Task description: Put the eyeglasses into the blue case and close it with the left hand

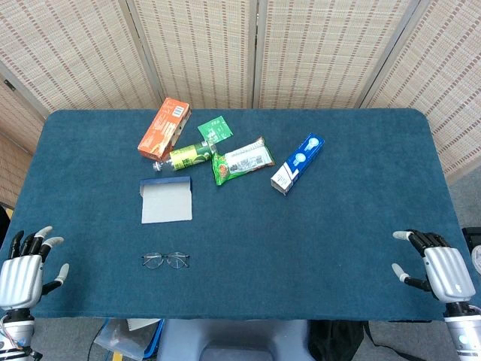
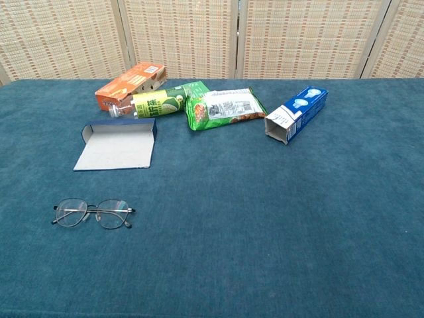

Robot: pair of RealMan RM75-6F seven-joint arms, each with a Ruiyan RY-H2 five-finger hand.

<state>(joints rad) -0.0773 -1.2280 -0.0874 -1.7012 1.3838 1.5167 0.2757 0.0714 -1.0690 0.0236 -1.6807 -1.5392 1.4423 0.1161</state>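
Nothing of the task had been started: the eyeglasses [image 1: 165,260] lay untouched on the blue-covered bench [image 1: 316,248], lenses flat and arms folded, near the front edge on the robot's left side. The blue case [image 1: 166,199] sat open just behind them, its pale inner face turned up and its short blue flap standing along the far edge, well apart from the glasses but in line with them.

The step in hand was, by my reading, the first reach. The left hand [image 1: 27,265] was at the near left corner of the bench, its fingers [image 1: 45,242] spread and holding nothing; it touched no object (whether the palm pressed on the cloth could not be told). The right hand [image 1: 436,267] hovered above the near right corner, likewise spread and empty.

The next move would likely call for the left hand to travel inward to the glasses and pinch the thin wire frame, which lies low on soft cloth and may be awkward to lift. Behind the case lay an orange box [image 1: 164,128], a green bottle [image 1: 188,156], a snack packet [image 1: 242,160] and a blue carton [image 1: 297,163], none in the way.
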